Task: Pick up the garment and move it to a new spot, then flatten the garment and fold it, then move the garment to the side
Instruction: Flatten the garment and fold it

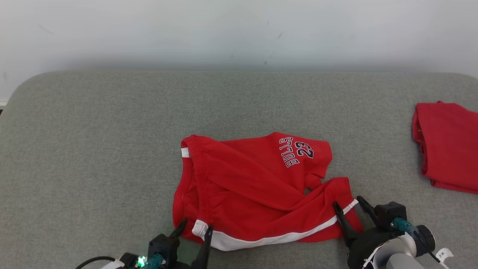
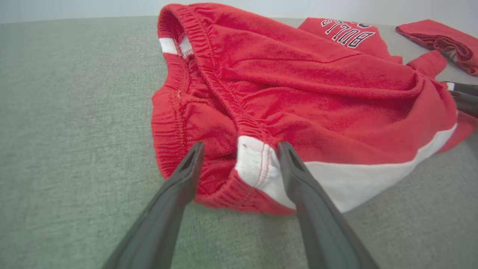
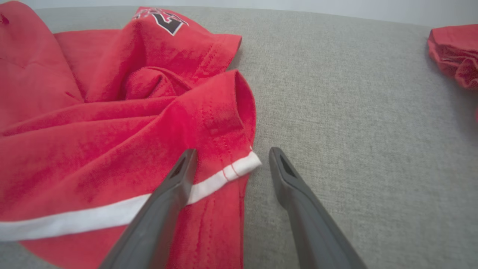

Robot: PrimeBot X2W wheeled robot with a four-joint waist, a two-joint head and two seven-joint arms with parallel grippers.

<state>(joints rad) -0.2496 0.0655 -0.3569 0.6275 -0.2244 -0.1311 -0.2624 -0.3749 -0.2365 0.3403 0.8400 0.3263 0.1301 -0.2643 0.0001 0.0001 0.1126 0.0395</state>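
Left tool (image 1: 196, 224) fingers apart, straddling the white-patched waistband corner of the red Bulls shorts (image 1: 254, 179). Right tool (image 1: 347, 200) apart around the striped leg hem. Shorts crumpled ahead of both on the grey fabric counter (image 1: 93, 149). Beyond the right tool, second red garment (image 1: 448, 145), cut off. Pale wall (image 1: 239, 33) farthest.

We take this for a plain test room or lab: a counter (image 1: 93, 149) padded in grey fabric, its far corners rounded, stands against a bare, faintly scuffed white wall (image 1: 239, 30) under even light.
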